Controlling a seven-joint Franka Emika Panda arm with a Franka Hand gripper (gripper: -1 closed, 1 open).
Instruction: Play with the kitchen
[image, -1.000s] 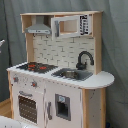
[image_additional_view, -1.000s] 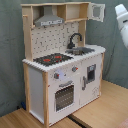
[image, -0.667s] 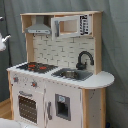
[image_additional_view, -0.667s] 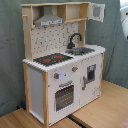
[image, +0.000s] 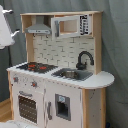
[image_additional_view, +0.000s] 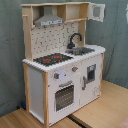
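Both exterior views show the kitchen (image: 57, 70) (image_additional_view: 62, 60) standing upright in front of a grey-green curtain (image: 115, 45) (image_additional_view: 10, 55), with a wooden floor (image_additional_view: 107, 107) under it. It is a tall toy unit in white and pale wood.

Looking at the first exterior view, the black hob (image: 35, 66) with its red rings lies on the worktop towards the first exterior view's left, and the steel sink (image: 71, 74) with the curved black faucet (image: 83, 59) sits to the hob's right. A grey hood (image: 39, 27) hangs above the hob, beside a small upper cabinet door with a window (image: 70, 26). Below the worktop there is an oven door (image: 27, 106) with knobs (image: 25, 81) just above it, and a second lower door (image: 62, 106) to its right.

From the second exterior view the hob (image_additional_view: 52, 58) is nearer and the sink (image_additional_view: 82, 50) farther right, with the faucet (image_additional_view: 75, 40) behind it; the oven door (image_additional_view: 65, 96) faces the front, and the upper cabinet door (image_additional_view: 97, 11) stands swung open at the top right.

The robot arm (image: 6, 27) is only partly visible at the first exterior view's far left edge, white, raised well apart from the kitchen and touching nothing. Its fingers are wide open.
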